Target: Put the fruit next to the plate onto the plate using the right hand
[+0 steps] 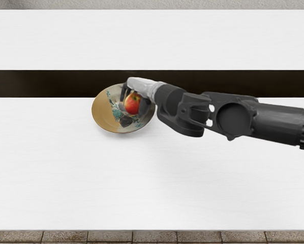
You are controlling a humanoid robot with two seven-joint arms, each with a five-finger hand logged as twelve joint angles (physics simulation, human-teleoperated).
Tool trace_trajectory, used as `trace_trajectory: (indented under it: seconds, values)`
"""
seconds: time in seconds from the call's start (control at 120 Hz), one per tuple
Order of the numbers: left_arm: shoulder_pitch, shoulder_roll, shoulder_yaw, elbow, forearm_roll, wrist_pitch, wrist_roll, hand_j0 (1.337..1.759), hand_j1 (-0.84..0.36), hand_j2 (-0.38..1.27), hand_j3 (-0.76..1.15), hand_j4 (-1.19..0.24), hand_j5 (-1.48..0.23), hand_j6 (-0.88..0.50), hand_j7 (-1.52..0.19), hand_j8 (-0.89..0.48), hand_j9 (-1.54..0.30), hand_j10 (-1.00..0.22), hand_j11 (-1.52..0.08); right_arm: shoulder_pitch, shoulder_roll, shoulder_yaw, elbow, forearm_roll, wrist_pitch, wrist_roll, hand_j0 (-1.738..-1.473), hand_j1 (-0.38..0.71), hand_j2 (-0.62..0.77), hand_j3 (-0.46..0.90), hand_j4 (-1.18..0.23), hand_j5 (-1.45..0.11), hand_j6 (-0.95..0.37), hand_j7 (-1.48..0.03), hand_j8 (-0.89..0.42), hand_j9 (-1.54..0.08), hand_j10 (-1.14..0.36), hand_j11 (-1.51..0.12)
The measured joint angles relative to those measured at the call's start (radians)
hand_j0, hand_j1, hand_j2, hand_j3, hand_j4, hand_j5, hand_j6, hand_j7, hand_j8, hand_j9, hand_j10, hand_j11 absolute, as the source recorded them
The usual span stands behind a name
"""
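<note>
Head view shows a shallow, round, golden-brown plate (103, 114) with a teal pattern resting on a white table (152, 173). Above the plate's right half, the right hand (134, 99), grey-backed with dark fingers, grasps a small round red-and-yellow apple (132, 103). Its dark arm (233, 119) reaches in from right of the plate.

We see a plate (103, 109) with a glossy, brass-like golden sheen and teal glaze marks, a smooth, shiny red apple (132, 103), a robot hand (142, 90) with matt dark fingers under a pale grey shell, and a smooth, matt white worktop (152, 178).
</note>
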Motion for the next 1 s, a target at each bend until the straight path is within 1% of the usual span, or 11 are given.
trace_trajectory:
  seconds: [0.075,0.158,0.208,0.325,0.442,0.5,0.575,0.708,0.825,0.892,1.0]
  values:
    - [0.0,0.0,0.0,0.0,0.0,0.0,0.0,1.658,0.35,0.0,0.0,0.0,0.0,0.0,0.0,0.0,0.0,0.0,0.0,-0.003,-0.005,0.037,-0.002,0.014,0.021,0.0,-1.655,-0.05,-0.01,0.0,-0.34,-0.45,-0.23,-0.44,-0.22,-0.45,-0.33,-0.45]
    - [0.0,0.0,0.0,0.0,0.0,0.0,0.0,1.658,0.35,0.0,0.0,0.0,0.0,0.0,0.0,0.0,0.0,0.0,0.0,-0.005,-0.026,0.091,0.011,0.028,0.075,-0.002,-1.656,-0.14,-0.01,0.0,-0.24,-0.31,-0.16,-0.3,-0.16,-0.31,-0.23,-0.31]
    - [0.0,0.0,0.0,0.0,0.0,0.0,0.0,1.658,0.35,0.0,0.0,0.0,0.0,0.0,0.0,0.0,0.0,0.0,0.0,-0.011,-0.079,0.146,0.046,0.038,0.129,-0.002,-1.656,-0.17,-0.01,0.0,-0.19,-0.25,-0.14,-0.25,-0.13,-0.26,-0.19,-0.26]
    - [0.0,0.0,0.0,0.0,0.0,0.0,0.0,1.658,0.35,0.0,0.0,0.0,0.0,0.0,0.0,0.0,0.0,0.0,0.0,-0.033,-0.258,0.274,0.163,0.073,0.271,-0.003,-1.657,-0.23,-0.01,0.0,-0.12,-0.16,-0.09,-0.16,-0.09,-0.16,-0.12,-0.16]
    - [0.0,0.0,0.0,0.0,0.0,0.0,0.0,1.658,0.35,0.0,0.0,0.0,0.0,0.0,0.0,0.0,0.0,0.0,0.0,-0.078,-0.409,0.387,0.238,0.183,0.486,-0.002,-1.658,-0.27,-0.01,0.0,-0.08,-0.11,-0.07,-0.11,-0.06,-0.11,-0.08,-0.11]
    - [0.0,0.0,0.0,0.0,0.0,0.0,0.0,1.658,0.35,0.0,0.0,0.0,0.0,0.0,0.0,0.0,0.0,0.0,0.0,-0.155,-0.478,0.5,0.254,0.254,0.608,-0.002,-1.658,-0.28,-0.01,0.0,-0.07,-0.09,-0.06,-0.09,-0.06,-0.09,-0.07,-0.09]
    - [0.0,0.0,0.0,0.0,0.0,0.0,0.0,1.658,0.35,0.0,0.0,0.0,0.0,0.0,0.0,0.0,0.0,0.0,0.0,-0.247,-0.541,0.614,0.264,0.326,0.691,-0.003,-1.658,-0.29,-0.01,0.0,-0.06,-0.08,-0.05,-0.07,-0.05,-0.08,-0.06,-0.08]
    - [0.0,0.0,0.0,0.0,0.0,0.0,0.0,1.658,0.35,0.0,0.0,0.0,0.0,0.0,0.0,0.0,0.0,0.0,0.0,-0.366,-0.666,0.692,0.264,0.487,0.748,-0.003,-1.658,-0.3,-0.01,0.0,-0.05,-0.06,-0.04,-0.06,-0.04,-0.06,-0.05,-0.06]
    - [0.0,0.0,0.0,0.0,0.0,0.0,0.0,1.658,0.35,0.0,0.0,0.0,0.0,0.0,0.0,0.0,0.0,0.0,0.0,-0.439,-0.792,0.711,0.258,0.631,0.763,-0.003,-1.658,-0.31,-0.01,0.0,-0.04,-0.05,-0.04,-0.05,-0.04,-0.05,-0.04,-0.05]
    - [0.0,0.0,0.0,0.0,0.0,0.0,0.0,1.658,0.35,0.0,0.0,0.0,0.0,0.0,0.0,0.0,0.0,0.0,0.0,-0.462,-0.829,0.715,0.257,0.673,0.767,-0.004,-1.658,-0.31,-0.01,0.0,-0.04,-0.05,-0.04,-0.05,-0.04,-0.05,-0.04,-0.05]
    - [-0.003,0.0,0.0,0.0,0.0,0.0,0.0,1.658,0.35,0.0,0.0,0.0,0.0,0.0,0.0,0.0,0.0,0.0,0.0,-0.478,-0.854,0.715,0.257,0.703,0.769,-0.006,-1.658,-0.31,0.0,0.0,-0.03,-0.04,-0.03,-0.04,-0.03,-0.04,-0.03,-0.04]
